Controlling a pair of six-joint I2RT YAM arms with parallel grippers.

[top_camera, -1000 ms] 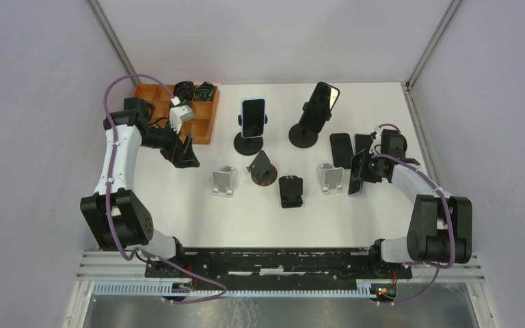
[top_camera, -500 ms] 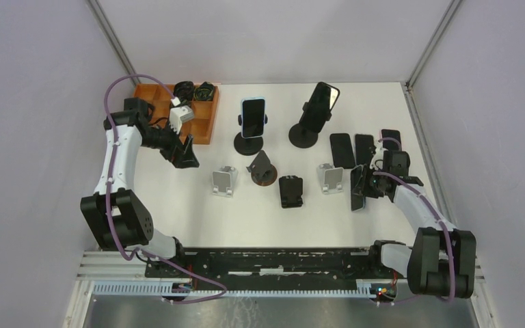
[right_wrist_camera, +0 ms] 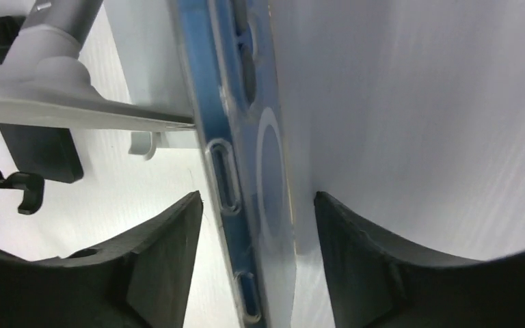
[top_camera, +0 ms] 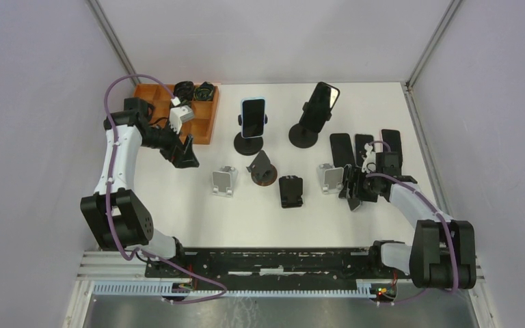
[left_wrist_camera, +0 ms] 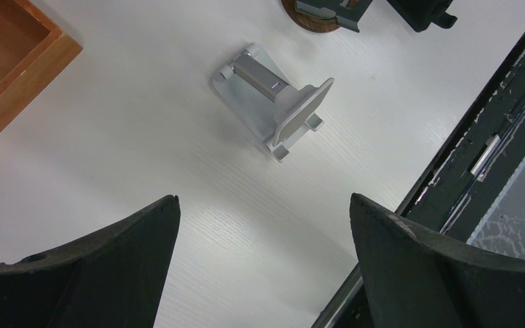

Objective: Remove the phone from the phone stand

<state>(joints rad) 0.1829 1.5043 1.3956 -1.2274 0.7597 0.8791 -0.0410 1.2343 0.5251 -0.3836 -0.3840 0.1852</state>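
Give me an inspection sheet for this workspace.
Surface: white table; no spills seen.
Job's things: blue phone on edge beside silver stand, contact unclear; two more phones on tall stands.
Clutter: three flat phones, wooden tray of accessories, three other small stands.
Tools: right tool opening around blue phone; left tool open, empty.
Cables: purple cables along both arms.
Surroundings: grey walls.

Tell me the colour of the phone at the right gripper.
The phone is blue along its edge, clearest in the right wrist view.
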